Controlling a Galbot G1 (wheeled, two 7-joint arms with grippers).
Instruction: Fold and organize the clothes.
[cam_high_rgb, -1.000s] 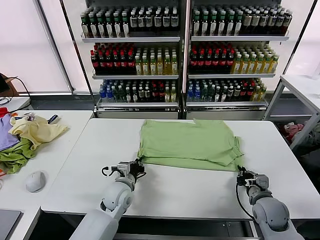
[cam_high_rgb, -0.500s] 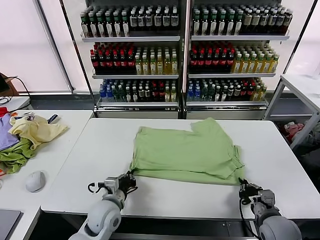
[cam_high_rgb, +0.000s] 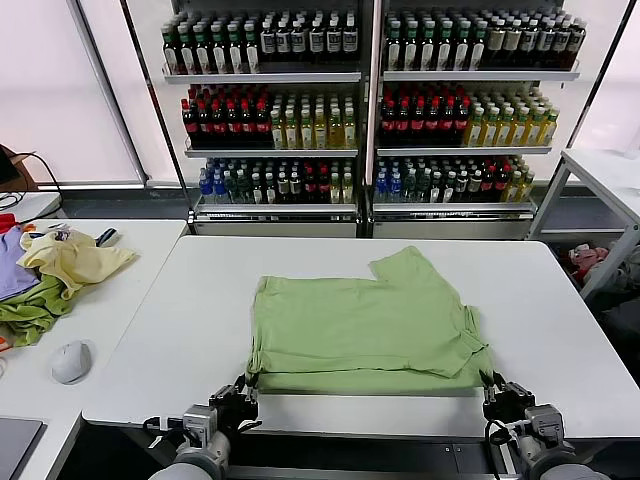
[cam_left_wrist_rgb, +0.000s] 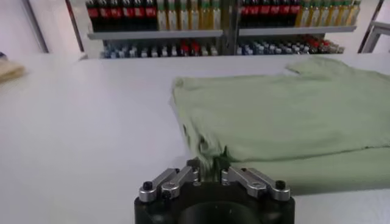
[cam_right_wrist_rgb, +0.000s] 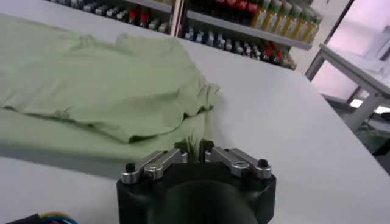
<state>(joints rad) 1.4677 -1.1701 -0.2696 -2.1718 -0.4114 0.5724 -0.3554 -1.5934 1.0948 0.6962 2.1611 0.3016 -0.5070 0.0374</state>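
Note:
The clothes, a light green shirt (cam_high_rgb: 365, 325), lie folded flat on the white table (cam_high_rgb: 560, 300), the near hem close to the front edge. My left gripper (cam_high_rgb: 243, 392) sits at the shirt's near left corner, and in the left wrist view (cam_left_wrist_rgb: 210, 172) a pinch of green cloth (cam_left_wrist_rgb: 286, 115) stands between its narrow jaws. At the near right corner is my right gripper (cam_high_rgb: 497, 392); the right wrist view (cam_right_wrist_rgb: 194, 149) shows a fold of the shirt (cam_right_wrist_rgb: 91, 79) loose between its opening fingertips. A sleeve sticks out at the far right. Collar, buttons and print are hidden.
A side table on the left holds a pale yellow garment (cam_high_rgb: 75, 262), a darker green one (cam_high_rgb: 30, 310) and a grey mouse (cam_high_rgb: 70, 362). Bottle shelves (cam_high_rgb: 370, 100) stand behind the table. A white rack (cam_high_rgb: 600, 180) is at the right.
Both grippers have drawn back toward the table's front edge, dragging the shirt's near hem with them. The whole shirt has slid nearer and lies flatter.

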